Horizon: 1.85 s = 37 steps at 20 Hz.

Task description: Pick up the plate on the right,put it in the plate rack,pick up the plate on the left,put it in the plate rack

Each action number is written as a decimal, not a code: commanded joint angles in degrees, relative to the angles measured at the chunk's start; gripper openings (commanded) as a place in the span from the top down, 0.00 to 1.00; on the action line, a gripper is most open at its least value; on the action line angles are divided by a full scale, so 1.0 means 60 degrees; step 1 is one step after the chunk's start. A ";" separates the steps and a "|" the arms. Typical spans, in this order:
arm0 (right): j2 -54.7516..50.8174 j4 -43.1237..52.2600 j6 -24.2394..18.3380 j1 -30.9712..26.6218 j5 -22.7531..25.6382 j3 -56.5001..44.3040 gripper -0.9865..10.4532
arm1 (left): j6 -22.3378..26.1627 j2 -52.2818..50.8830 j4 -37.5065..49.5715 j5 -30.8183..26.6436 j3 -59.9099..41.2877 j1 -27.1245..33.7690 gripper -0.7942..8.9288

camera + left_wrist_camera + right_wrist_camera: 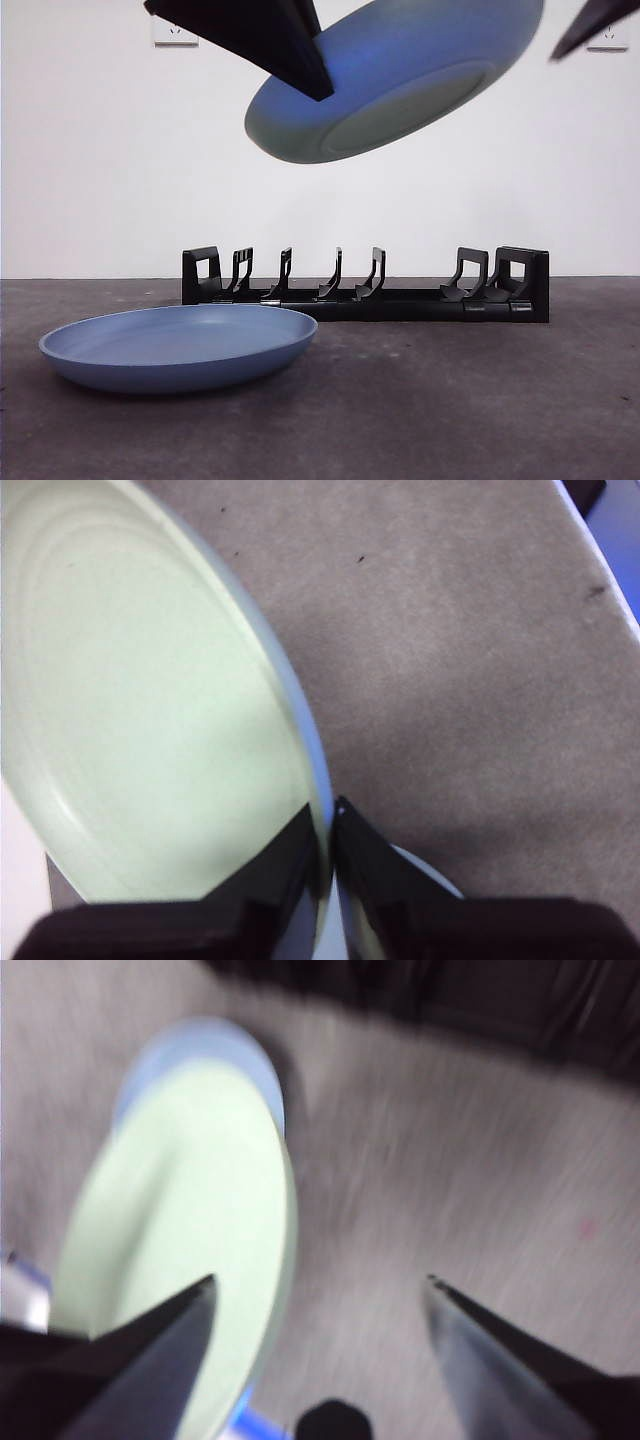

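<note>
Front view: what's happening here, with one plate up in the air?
The left pincer is shut on the rim of a green and blue plate, holding it tilted high above the black rack. The right pincer is open and holds nothing, near that raised plate. A second, blue plate lies flat on the table in front of the rack, whose slots hold no plate yet.

A bare test bench: dark grey tabletop (480,400), plain white wall (100,150) with a socket (175,35).
</note>
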 commanded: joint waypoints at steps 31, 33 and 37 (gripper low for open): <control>-0.2983 -0.0907 0.0379 0.0018 0.0576 -0.1934 0.58 | -0.9005 0.3785 0.6918 0.6415 0.1220 0.6779 0.93; -0.2987 -0.0834 0.0364 0.0018 0.0576 -0.2386 0.58 | -0.9005 0.4182 0.6921 0.6411 0.1461 0.6852 0.93; -0.2987 -0.0412 0.0357 0.0018 0.0576 -0.2805 0.58 | -0.8852 0.4696 0.6885 0.6375 0.1526 0.6900 0.93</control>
